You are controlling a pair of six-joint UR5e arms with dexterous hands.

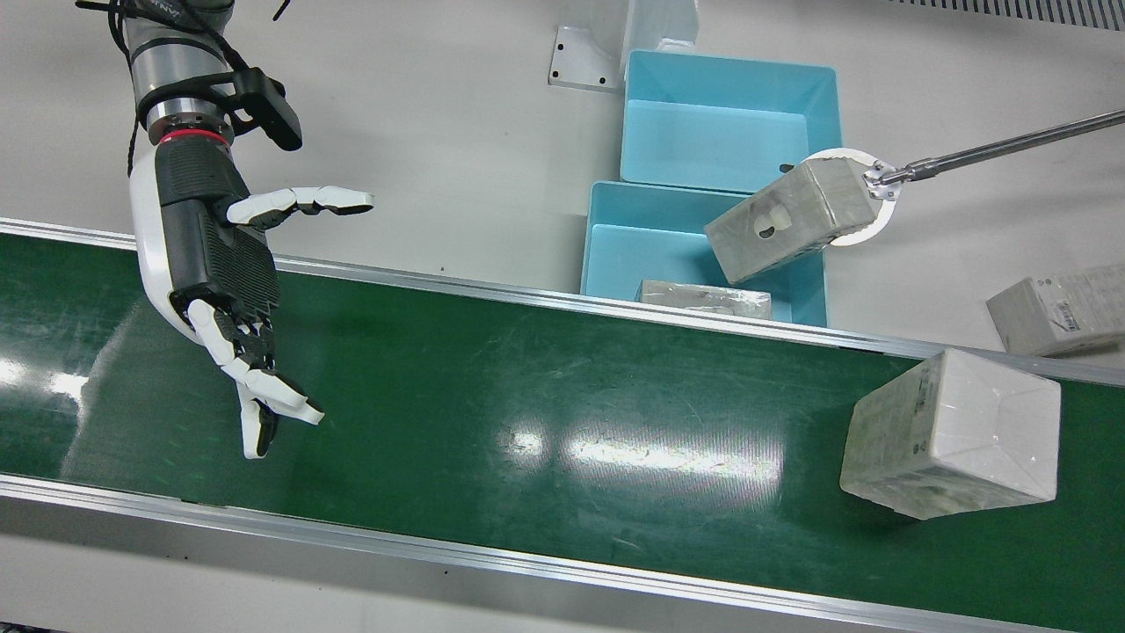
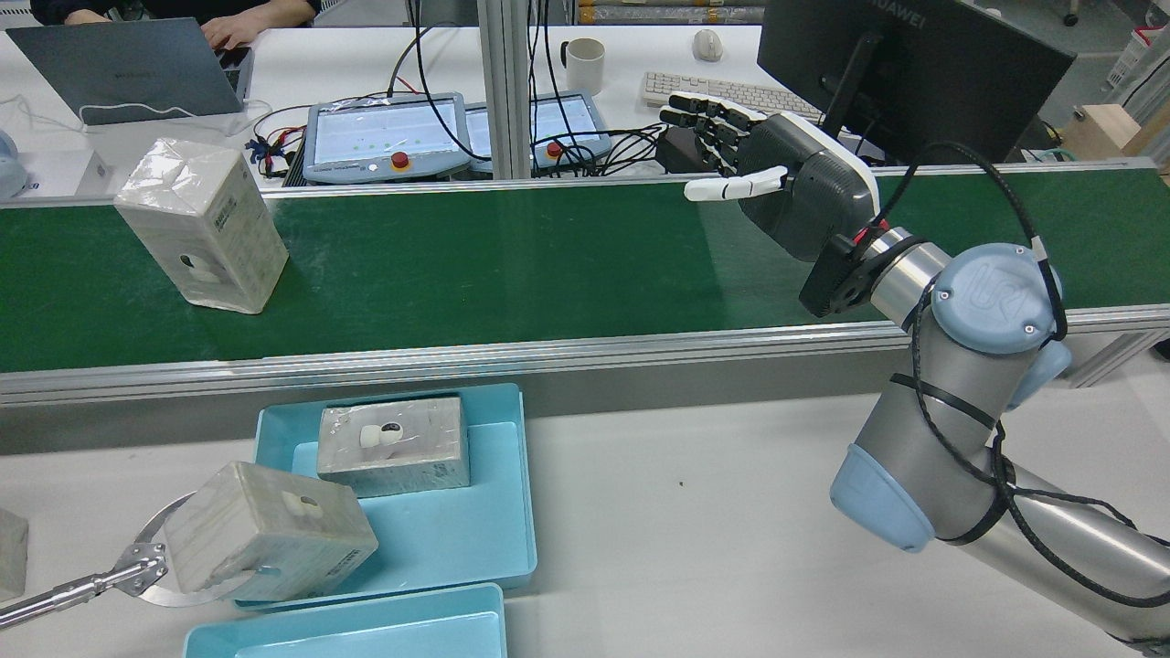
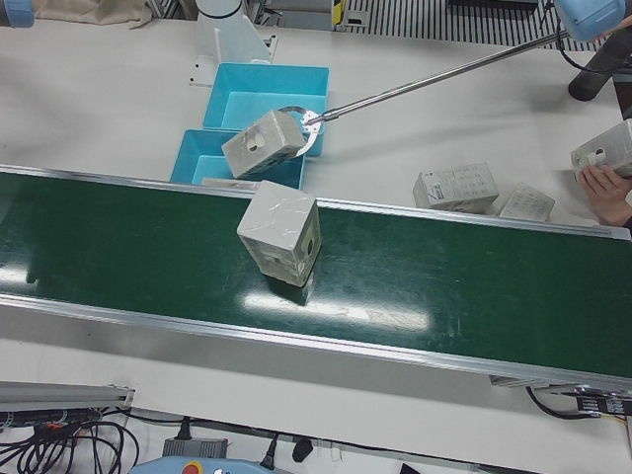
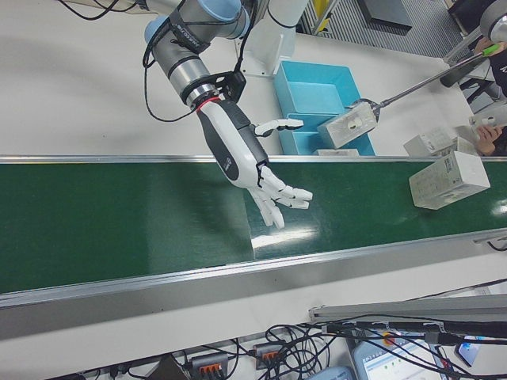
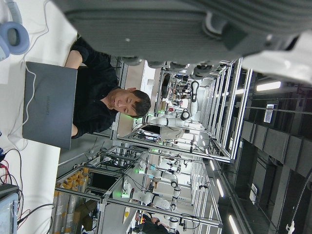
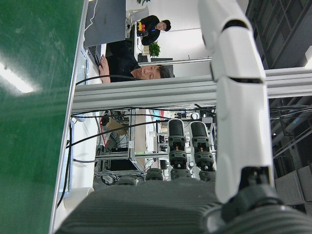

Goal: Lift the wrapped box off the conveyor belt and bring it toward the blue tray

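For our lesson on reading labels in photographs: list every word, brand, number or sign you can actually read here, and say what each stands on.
"HUAWEI": back of the monitor in the rear view.
"UR": blue cap of the right arm's joint.
Printed label on the wrapped box on the conveyor belt: too small to read.
Lettering on the laptop lid: too blurred to read.

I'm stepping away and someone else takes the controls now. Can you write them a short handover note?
Right hand: open, empty, poised over the conveyor belt.
Left hand: only its own camera shows it, state unclear.
Wrapped box: upright on the belt, apart from the right hand, untouched.
Blue tray: beside the belt, one box already in it; a pole tool holds another box above it.
Left: grasp, lift, carry to tray.
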